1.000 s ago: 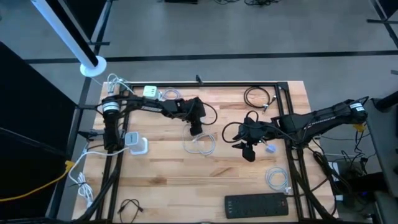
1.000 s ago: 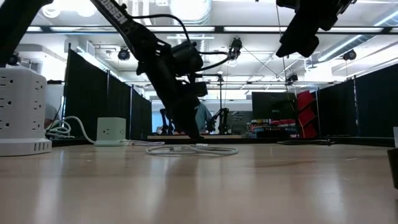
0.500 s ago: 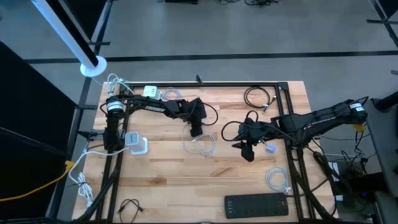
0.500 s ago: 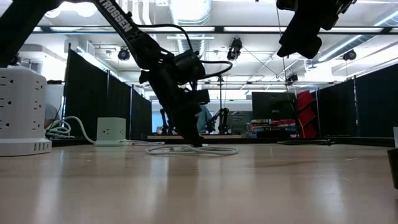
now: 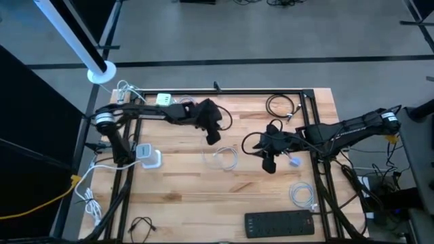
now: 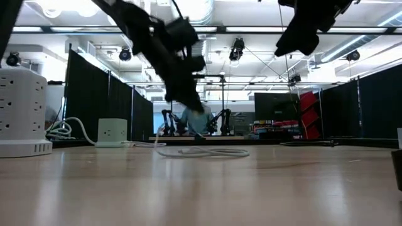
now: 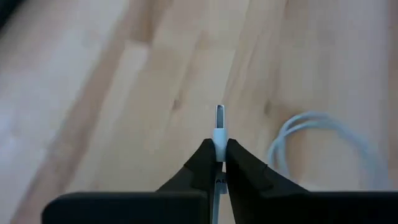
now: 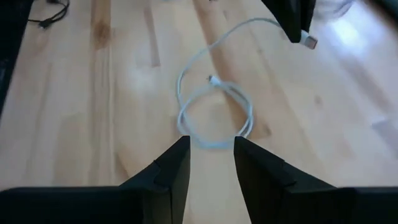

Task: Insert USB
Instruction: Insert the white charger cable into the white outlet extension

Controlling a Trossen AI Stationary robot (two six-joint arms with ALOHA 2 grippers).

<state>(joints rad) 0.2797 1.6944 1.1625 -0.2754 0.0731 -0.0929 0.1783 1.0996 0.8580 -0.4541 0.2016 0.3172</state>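
Observation:
A white USB cable lies coiled [image 5: 224, 157] mid-table, also seen in the right wrist view [image 8: 214, 115]. Its plug end [image 7: 220, 118] is raised above the wood, with my left gripper [image 5: 212, 135] shut on it just beyond the coil's far side. The silver plug tip [image 8: 309, 42] sticks out past the fingers. My right gripper [image 5: 268, 165] hovers open to the right of the coil, high above the table [image 6: 301, 37], with nothing between its fingers [image 8: 211, 155]. My left gripper pinches the plug's white housing [image 7: 219, 138] between its two fingertips, and the metal tip pokes out beyond them. The fingers slant downward along the plug. The plug is lifted clear, and the cord [image 8: 249, 28] trails slack down to the coil on the table.
A white charger block [image 5: 165, 100] sits at the far left and a white adapter [image 5: 148, 156] at the left. A black cable coil [image 5: 281, 105] lies far right, a white coil [image 5: 302, 194] near right, and a black power strip [image 5: 281, 222] at the near edge. A socket tower [image 6: 22, 113] stands left.
My left gripper has risen from the tabletop and drawn slightly toward the far edge, still shut on the plug. The plug end has been lifted clear while the coil has stayed on the table.

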